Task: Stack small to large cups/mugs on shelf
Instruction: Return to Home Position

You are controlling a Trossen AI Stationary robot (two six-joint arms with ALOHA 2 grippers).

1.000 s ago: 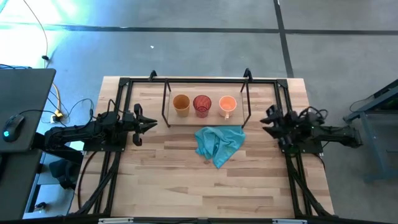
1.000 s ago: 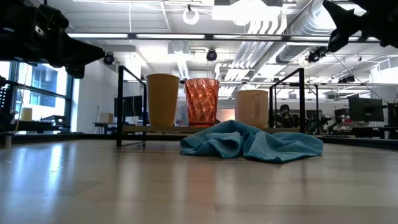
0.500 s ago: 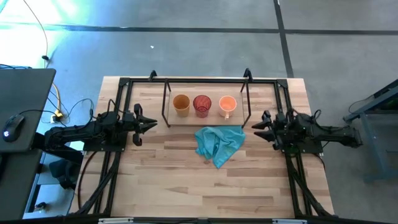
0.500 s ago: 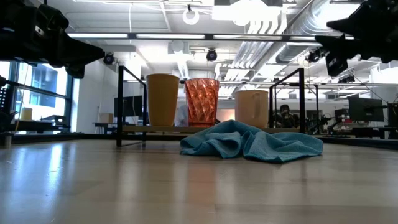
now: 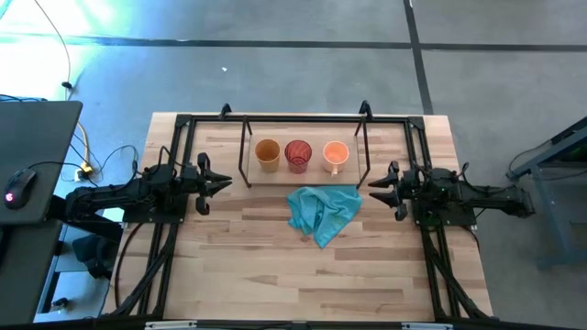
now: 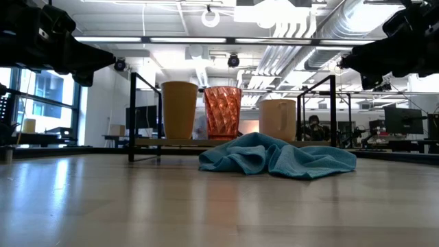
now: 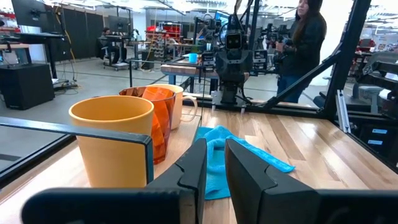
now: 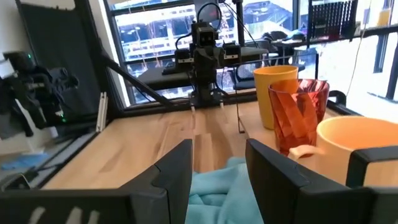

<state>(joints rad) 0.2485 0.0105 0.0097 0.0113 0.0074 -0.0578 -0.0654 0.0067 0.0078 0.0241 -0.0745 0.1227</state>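
Three cups stand upright in a row on the shelf's board point(image 5: 284, 176): the amber-brown cup point(image 5: 267, 153), the red ribbed cup point(image 5: 298, 155) and the light orange mug point(image 5: 336, 154), its handle toward the near edge. My right gripper point(image 5: 374, 190) is open, level, just right of the shelf's right end and pointing left toward the mug point(image 8: 354, 146). My left gripper point(image 5: 225, 184) waits left of the shelf beside the amber cup point(image 7: 112, 140), its fingers a narrow gap apart. Neither touches anything.
A crumpled teal cloth point(image 5: 323, 211) lies on the table just in front of the shelf, between the two grippers. The shelf's thin black frame point(image 6: 132, 113) rises at both ends. Black rails point(image 5: 275, 117) run along the table's far edge and sides. A person point(image 7: 305, 37) stands beyond the table.
My right gripper has moved toward the table's left, closer to the shelf's right end and the orange mug, and has come lower. The left arm, the cups and the cloth have stayed where they were.
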